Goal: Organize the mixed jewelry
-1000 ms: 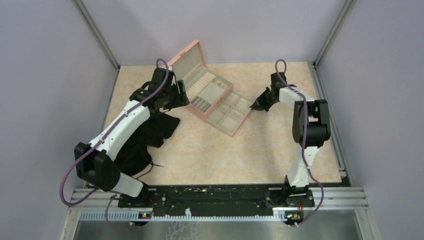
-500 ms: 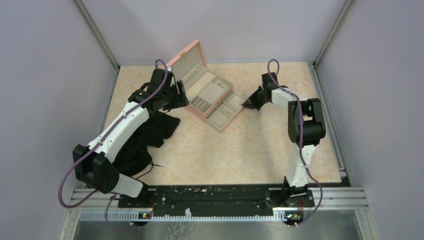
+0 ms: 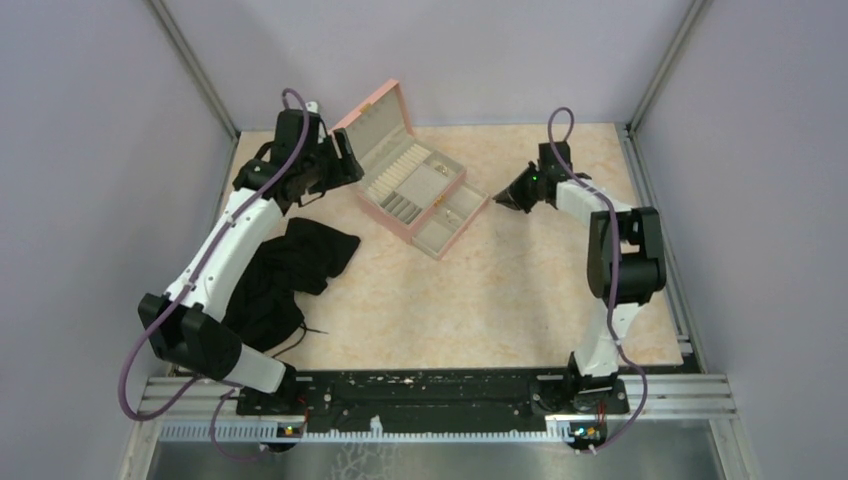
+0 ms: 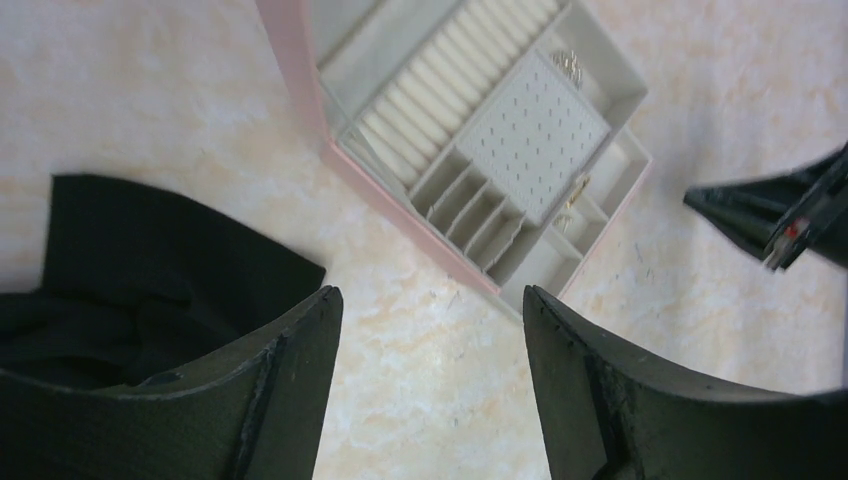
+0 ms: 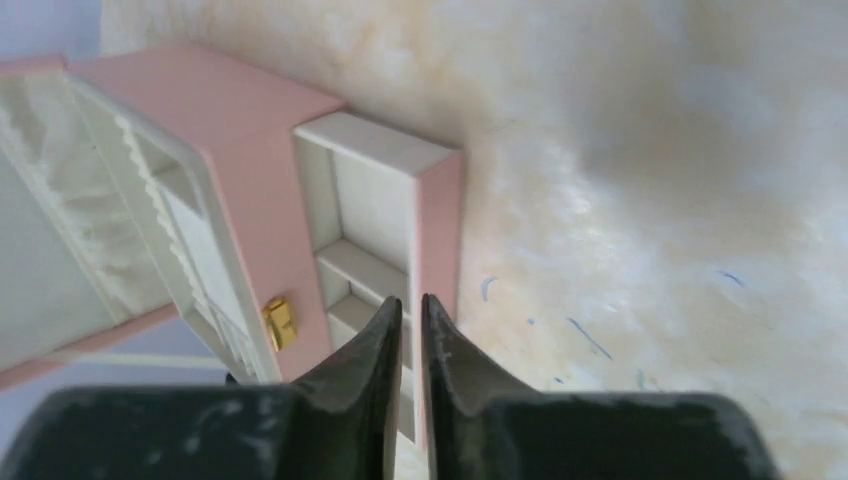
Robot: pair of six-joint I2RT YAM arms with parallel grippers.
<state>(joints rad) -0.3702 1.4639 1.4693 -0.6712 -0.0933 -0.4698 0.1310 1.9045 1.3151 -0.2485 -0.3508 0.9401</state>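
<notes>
Slid since a second ago: tray [image 3: 450,224], now further in under the pink box [image 3: 380,125]; left arm lifted back off the box's left side. Entries follow: surface [image 3: 480,290], marbled beige; black cloth [image 3: 290,265], heaped left of the box; left gripper [image 4: 430,300], fingers apart, empty, above the box's left edge; right gripper [image 5: 412,305], fingers together, just beside the tray's outer wall; mixed jewelry [image 4: 570,66], pale specks inside the box's compartments.
</notes>
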